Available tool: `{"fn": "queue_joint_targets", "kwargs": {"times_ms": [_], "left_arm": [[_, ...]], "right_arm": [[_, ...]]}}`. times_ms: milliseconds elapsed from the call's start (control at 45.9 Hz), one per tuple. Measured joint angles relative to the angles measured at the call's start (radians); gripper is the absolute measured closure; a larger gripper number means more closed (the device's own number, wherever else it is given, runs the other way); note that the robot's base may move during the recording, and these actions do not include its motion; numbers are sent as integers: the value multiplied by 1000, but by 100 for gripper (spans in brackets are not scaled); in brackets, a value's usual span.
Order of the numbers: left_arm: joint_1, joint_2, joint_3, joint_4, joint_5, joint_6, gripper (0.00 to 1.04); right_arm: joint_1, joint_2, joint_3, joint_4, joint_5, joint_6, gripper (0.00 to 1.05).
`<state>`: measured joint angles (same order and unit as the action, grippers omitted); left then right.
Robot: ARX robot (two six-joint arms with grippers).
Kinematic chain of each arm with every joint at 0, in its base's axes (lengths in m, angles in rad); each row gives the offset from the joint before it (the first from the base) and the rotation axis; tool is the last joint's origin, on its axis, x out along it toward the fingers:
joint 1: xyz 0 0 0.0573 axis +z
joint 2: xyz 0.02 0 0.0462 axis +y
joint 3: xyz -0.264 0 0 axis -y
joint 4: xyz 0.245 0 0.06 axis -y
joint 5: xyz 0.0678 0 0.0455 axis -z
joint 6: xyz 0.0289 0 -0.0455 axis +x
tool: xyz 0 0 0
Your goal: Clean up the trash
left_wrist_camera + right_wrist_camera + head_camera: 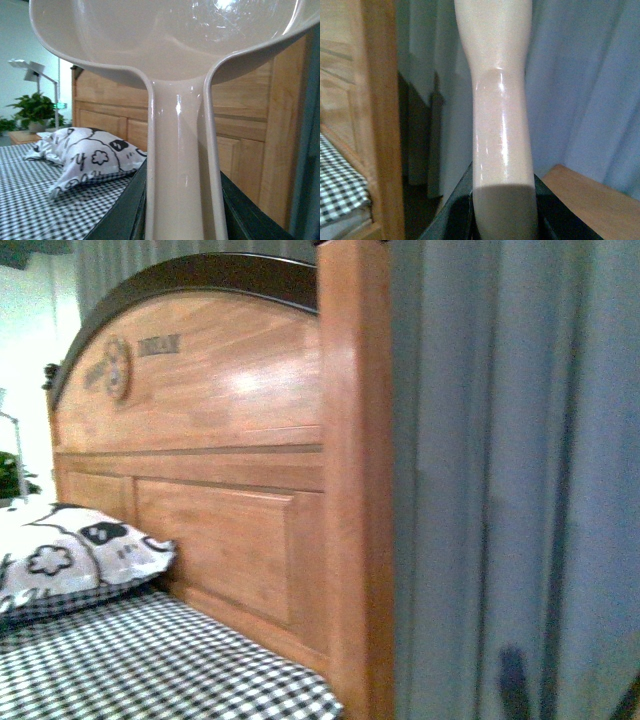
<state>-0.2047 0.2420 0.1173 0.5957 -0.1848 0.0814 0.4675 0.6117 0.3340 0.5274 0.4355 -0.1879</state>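
- Clamps the dustpan [165,40] by its stem in the left gripper [182,227], dark jaws tight on either side, scoop raised away from the wrist.
- Clamps a glossy beige handle [501,125] in the right gripper [505,220] likewise; cannot tell its working end, out of view, though probably a brush.
- Shows no trash in any view: nothing small, white and crumpled on the checked sheet [150,660], by the pillow [70,560], or along the headboard [220,440].
- Shows neither arm from the front, only headboard and grey curtain [520,480].
- Reads as search and approach: both tools in hand, sweeping not yet begun.
- Find the trash first: turn toward the sheet, away from headboard and curtain.
- Lay the dustpan lip flat on the sheet just beside the trash, to let nothing slip under.
- Bring the handle's working end in from the far side and sweep toward the scoop with short, light strokes; expect paper trash to roll or flick off under a hard one.
- Steer clear of the pillow and avoid dragging an edge; expect the cloth to bunch.
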Motion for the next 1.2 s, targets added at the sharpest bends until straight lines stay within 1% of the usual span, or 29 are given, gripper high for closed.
{"fn": "queue_joint_targets", "kwargs": {"times_ms": [632, 763, 916, 938, 981, 1003, 1047, 1069, 1112, 1134, 1200], "left_arm": [[1, 0, 0, 0, -1, 0, 78], [3, -7, 0, 1, -21, -2, 78], [2, -5, 0, 0, 5, -1, 78], [-5, -5, 6, -31, -14, -8, 78], [-18, -8, 43, -155, -69, -19, 78], [-22, -8, 74, -246, -93, -26, 78], [-5, -5, 132, -422, -103, -29, 78], [12, 0, 153, -497, -96, -27, 78], [57, 19, 182, -612, -51, -23, 78], [70, 27, 187, -634, -37, -20, 78], [156, 110, 197, -669, 67, 17, 78]], "right_arm": [[0, 2, 0, 0, -2, -1, 85], [5, 3, 0, 0, -15, -8, 85], [2, 2, 0, 0, 2, -8, 85], [2, 2, 0, 0, 3, -8, 85], [1, 1, 0, 0, 6, -8, 85], [1, 1, 0, 0, 6, -8, 85], [1, 1, 0, 0, 5, -8, 85], [1, 1, 0, 0, 3, -8, 85], [1, 0, 0, 0, 0, -8, 85], [1, 0, 0, 0, -2, -8, 85], [1, 0, 0, 0, -2, -8, 85]]}}
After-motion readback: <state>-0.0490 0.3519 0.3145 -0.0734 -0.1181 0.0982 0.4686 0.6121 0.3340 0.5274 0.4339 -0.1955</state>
